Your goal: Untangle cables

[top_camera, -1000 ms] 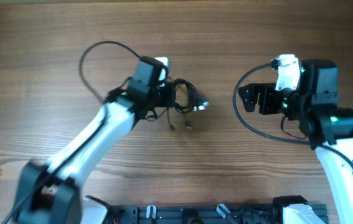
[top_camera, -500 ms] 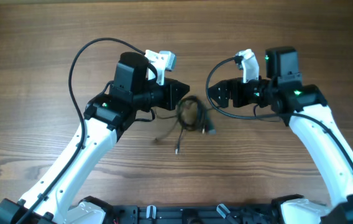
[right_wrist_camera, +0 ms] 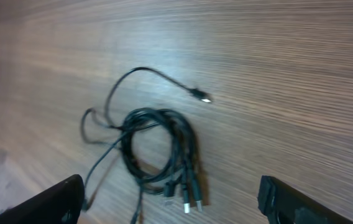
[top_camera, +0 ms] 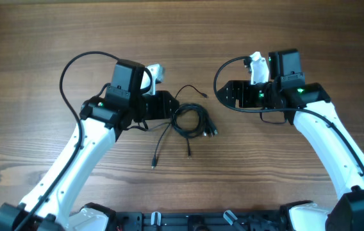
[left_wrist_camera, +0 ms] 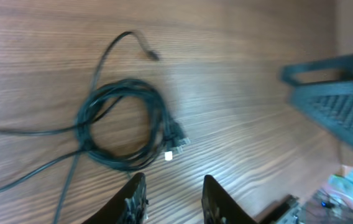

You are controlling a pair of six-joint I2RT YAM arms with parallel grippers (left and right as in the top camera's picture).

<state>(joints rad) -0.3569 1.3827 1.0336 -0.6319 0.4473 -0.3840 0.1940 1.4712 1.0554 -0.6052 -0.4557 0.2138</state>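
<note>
The cables [top_camera: 190, 120] lie in a loose coil on the desk [top_camera: 41, 38], with plug ends trailing out, between the left end effector [top_camera: 170, 105], whose fingers are partly apart and empty just beside the coil, and the right end effector [top_camera: 227, 94], which is spread wide and holds nothing.

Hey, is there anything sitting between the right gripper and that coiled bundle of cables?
Nothing visible. Only bare wooden table lies between the right gripper and the cables, and its jaws stand wide apart.
</note>
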